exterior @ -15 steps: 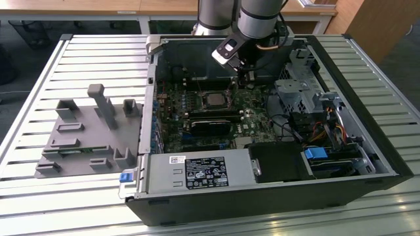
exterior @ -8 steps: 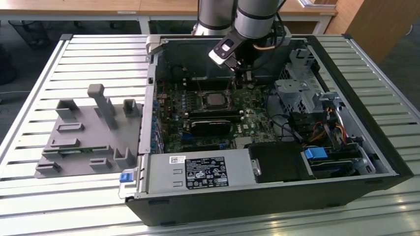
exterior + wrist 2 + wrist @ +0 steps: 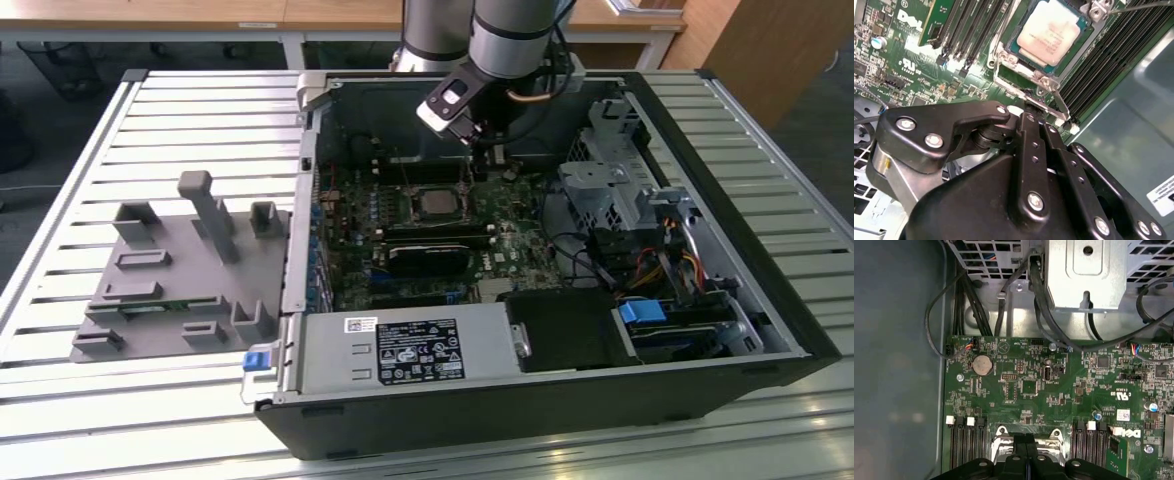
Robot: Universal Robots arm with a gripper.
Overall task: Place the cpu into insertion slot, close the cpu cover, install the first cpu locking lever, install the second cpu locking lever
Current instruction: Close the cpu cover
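Note:
The cpu (image 3: 1048, 32), a tan-silver square, lies flat in the insertion slot (image 3: 1004, 59) on the green board; the exterior view shows the cpu (image 3: 438, 203) at the board's middle. A silver frame part, seemingly the cpu cover (image 3: 1013, 84), runs along the socket's edge nearest my gripper. My black gripper (image 3: 1028, 111) is shut, its fingertips together and touching or just short of that edge, with nothing seen between them. In the first wrist view the gripper (image 3: 1026, 441) meets the silver frame (image 3: 1002, 432). A thin metal lever rod (image 3: 1146, 5) sticks out by the socket's far corner.
Long black memory slots (image 3: 966, 30) flank the socket. A grey drive cage (image 3: 1086, 272) and black cables (image 3: 1036, 295) stand beyond the board. The power supply (image 3: 400, 350) fills the case's front. A grey fixture (image 3: 174, 270) sits on the slatted table at the exterior view's left.

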